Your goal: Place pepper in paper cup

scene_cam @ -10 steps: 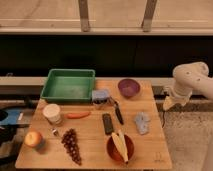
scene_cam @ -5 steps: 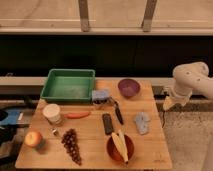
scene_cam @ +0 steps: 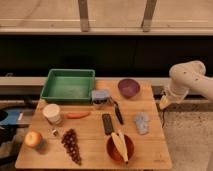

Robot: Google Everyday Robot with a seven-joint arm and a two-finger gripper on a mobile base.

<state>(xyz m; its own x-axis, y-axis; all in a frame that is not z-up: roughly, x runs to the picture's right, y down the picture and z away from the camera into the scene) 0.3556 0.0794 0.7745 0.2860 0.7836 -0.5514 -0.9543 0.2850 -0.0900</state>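
Note:
The slim orange-red pepper (scene_cam: 77,115) lies flat on the wooden table (scene_cam: 150,150), left of centre. The white paper cup (scene_cam: 51,113) stands upright just left of it, close to the pepper's end. My gripper (scene_cam: 164,103) hangs at the end of the white arm (scene_cam: 186,79), beside the table's right edge and far to the right of both the pepper and the cup. It holds nothing that I can see.
A green tray (scene_cam: 68,84) sits at the back left, with a grey-blue mug (scene_cam: 100,96) and a purple bowl (scene_cam: 128,87) to its right. Nearer are a black bar (scene_cam: 107,123), a dark utensil (scene_cam: 117,114), a grey object (scene_cam: 141,122), corn in a red bowl (scene_cam: 120,146), grapes (scene_cam: 71,145) and a round orange fruit (scene_cam: 33,139).

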